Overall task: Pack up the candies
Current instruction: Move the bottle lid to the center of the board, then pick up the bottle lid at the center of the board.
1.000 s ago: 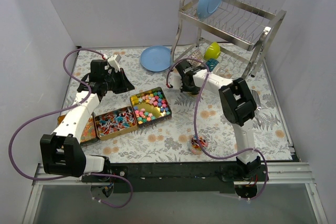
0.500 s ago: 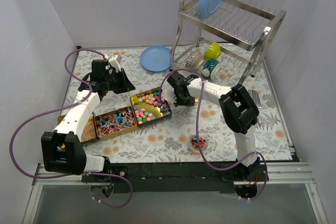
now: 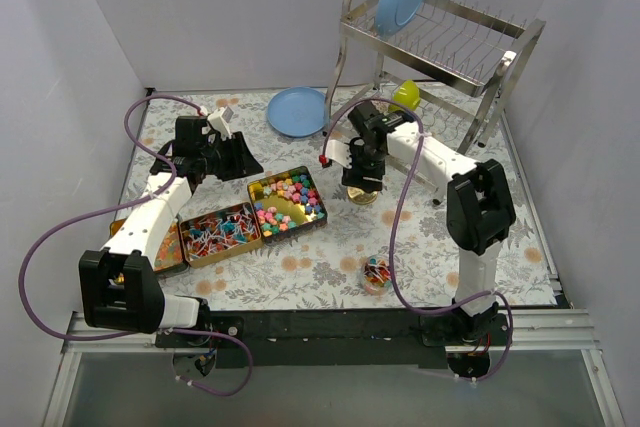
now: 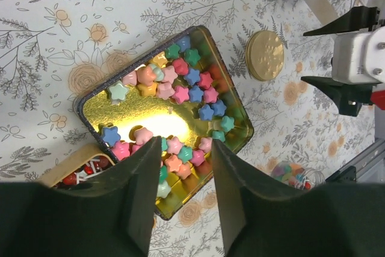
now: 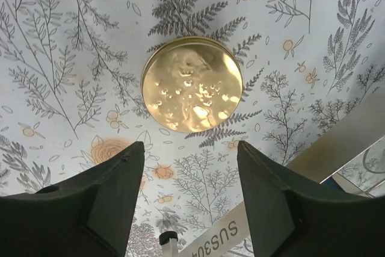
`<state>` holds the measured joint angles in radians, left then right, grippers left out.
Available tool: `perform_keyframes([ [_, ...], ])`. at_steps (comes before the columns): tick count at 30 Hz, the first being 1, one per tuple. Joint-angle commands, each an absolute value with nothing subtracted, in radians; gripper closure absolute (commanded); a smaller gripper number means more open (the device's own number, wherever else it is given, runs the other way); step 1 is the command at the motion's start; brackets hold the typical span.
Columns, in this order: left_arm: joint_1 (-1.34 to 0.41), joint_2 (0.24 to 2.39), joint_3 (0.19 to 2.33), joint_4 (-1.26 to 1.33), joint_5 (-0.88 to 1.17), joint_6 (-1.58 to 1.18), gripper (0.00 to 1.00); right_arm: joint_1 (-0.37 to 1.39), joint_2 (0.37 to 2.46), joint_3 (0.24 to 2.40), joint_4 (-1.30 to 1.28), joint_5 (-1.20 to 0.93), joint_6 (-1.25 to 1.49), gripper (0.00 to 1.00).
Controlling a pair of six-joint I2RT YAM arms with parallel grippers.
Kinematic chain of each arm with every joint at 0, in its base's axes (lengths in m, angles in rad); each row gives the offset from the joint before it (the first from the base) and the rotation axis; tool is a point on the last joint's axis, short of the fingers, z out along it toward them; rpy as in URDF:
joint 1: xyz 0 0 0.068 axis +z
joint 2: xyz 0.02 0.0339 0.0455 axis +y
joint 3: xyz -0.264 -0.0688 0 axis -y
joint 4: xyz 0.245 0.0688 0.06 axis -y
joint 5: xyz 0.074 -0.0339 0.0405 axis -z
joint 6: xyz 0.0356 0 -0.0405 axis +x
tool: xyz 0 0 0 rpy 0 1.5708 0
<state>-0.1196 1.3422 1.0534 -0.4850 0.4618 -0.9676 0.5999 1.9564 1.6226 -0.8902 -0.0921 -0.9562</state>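
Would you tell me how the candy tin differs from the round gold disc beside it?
The tin is rectangular; the disc is round. The tin is clearly larger than the disc. The tin holds star-shaped candies; the disc lies bare, with nothing on it. Both are shiny gold and rest flat on the floral table.

Tabletop (image 5: pixel 54 40): white, grey fern print, orange flowers.
Square tin (image 4: pixel 150 126): shiny gold inside.
Candies (image 4: pixel 180 94) in the tin: pink, blue, green, yellow, orange stars.
Round lid (image 5: pixel 191 83) beside the tin: gold.
Left claw (image 4: pixel 185 148) and right claw (image 5: pixel 189 148): black.
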Motion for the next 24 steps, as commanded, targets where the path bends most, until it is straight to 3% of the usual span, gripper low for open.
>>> perform_keyframes([
  [1,-0.110,1.330,1.049,-0.469,0.492,-0.960,0.56,0.545,1.942,1.661,-0.997,-0.264,-1.117,0.28],
  [2,-0.109,1.330,1.049,-0.469,0.498,-0.956,0.49,0.534,1.966,1.675,-1.014,-0.297,-1.133,0.27],
  [3,-0.107,1.331,1.051,-0.472,0.503,-0.948,0.47,0.513,1.979,1.690,-1.023,-0.310,-1.149,0.17],
  [5,-0.107,1.335,1.052,-0.477,0.518,-0.928,0.42,0.496,2.012,1.739,-1.054,-0.337,-1.199,0.14],
  [7,-0.104,1.339,1.052,-0.480,0.522,-0.923,0.34,0.483,2.028,1.758,-1.058,-0.347,-1.250,0.02],
  [10,-0.098,1.347,1.048,-0.483,0.528,-0.920,0.24,0.479,2.040,1.764,-1.051,-0.374,-1.290,0.02],
  [24,-0.074,1.396,1.055,-0.489,0.505,-0.897,0.23,0.479,2.125,1.729,-1.032,-0.396,-1.397,0.02],
])
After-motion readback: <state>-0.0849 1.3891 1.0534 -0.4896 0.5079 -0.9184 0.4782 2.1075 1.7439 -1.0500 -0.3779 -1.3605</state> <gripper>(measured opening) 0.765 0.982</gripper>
